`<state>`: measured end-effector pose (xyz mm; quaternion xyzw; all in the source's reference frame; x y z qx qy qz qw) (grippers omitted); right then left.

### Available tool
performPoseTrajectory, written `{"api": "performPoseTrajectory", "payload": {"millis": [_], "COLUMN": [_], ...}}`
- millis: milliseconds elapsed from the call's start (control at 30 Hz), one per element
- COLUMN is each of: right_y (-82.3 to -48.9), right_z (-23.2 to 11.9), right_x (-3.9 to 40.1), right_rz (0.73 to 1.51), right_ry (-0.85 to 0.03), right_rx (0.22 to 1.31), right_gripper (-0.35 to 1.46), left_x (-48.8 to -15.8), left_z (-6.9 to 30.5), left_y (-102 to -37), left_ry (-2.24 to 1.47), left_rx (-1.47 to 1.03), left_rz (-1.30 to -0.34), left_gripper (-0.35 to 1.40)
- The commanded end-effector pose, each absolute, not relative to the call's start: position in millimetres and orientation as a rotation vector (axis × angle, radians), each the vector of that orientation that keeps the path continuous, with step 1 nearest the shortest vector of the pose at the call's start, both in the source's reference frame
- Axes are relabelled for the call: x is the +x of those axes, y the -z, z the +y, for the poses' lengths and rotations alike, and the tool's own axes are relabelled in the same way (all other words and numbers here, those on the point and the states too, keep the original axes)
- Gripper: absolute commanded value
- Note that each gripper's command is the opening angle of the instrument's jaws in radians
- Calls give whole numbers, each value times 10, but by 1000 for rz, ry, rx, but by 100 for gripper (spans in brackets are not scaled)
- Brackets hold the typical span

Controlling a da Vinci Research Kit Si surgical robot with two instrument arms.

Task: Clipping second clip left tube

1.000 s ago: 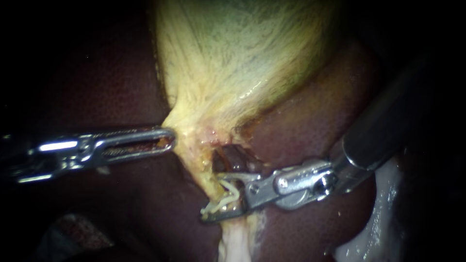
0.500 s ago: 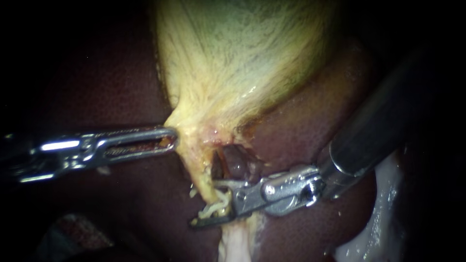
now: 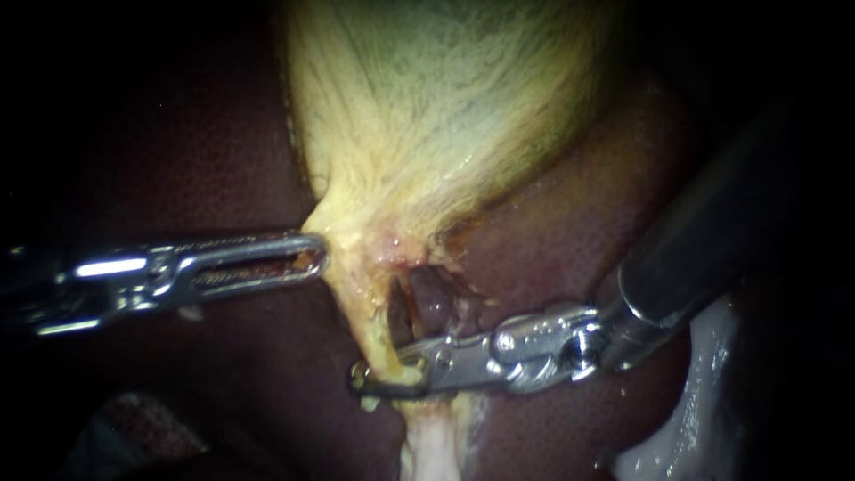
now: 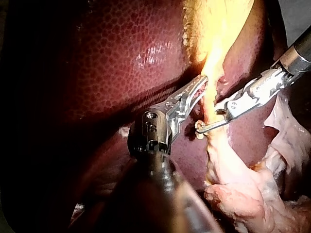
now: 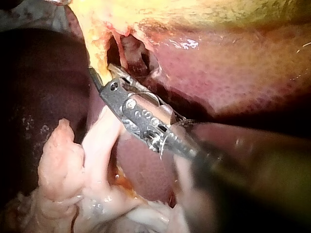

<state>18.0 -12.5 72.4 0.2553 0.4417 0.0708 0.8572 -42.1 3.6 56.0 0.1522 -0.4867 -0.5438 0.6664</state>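
— Jaws of the right instrument [image 3: 381, 370]: state?
— Open, around the left tube [image 3: 370, 325]. One jaw lies on each side of the tube. The hooked tip of the lower jaw shows past the tube's far edge. Whether a clip sits between the jaws cannot be told.
— Position of the left tube?
— It runs as a yellow strand from the gallbladder [image 3: 427, 116] down to the pale tissue [image 3: 432, 445]. The jaws sit low on the strand, just above the pale tissue. The right wrist view shows the same: jaw tips around the yellow strand, pale tissue beside the instrument.
— What lies next to the right jaws?
— A dark gap [image 3: 432, 298] opens just above the jaws, on the right side of the left tube. The right shaft crosses the liver [image 3: 552, 240] from the upper right.
— Left instrument [image 3: 307, 256]?
— Its shaft enters from the left, nearly level. Its jaws lie together and hold the edge of the gallbladder where it narrows toward the tube. This hold is above the right instrument's jaws and apart from them.
— Farther back?
— The gallbladder widens upward, yellow-green and streaked. Dark red liver lies on both sides of it.
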Motion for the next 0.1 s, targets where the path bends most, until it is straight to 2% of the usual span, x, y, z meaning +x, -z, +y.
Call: {"api": "performPoseTrajectory", "payload": {"millis": [33,100], "right_y": [-724,-724], "right_z": [-126,-126], "right_x": [180,180], "right_rz": [929,929], "right_ry": [-146,-146], "right_rx": [540,540], "right_gripper": [-35,-35], "left_x": [-421,-421], "left_z": [36,36], "left_y": [-560,-560], "left_ry": [1228,1228], "left_rx": [343,343], "left_rz": [-1098,-1098], "left_gripper": [-35,-35]}}
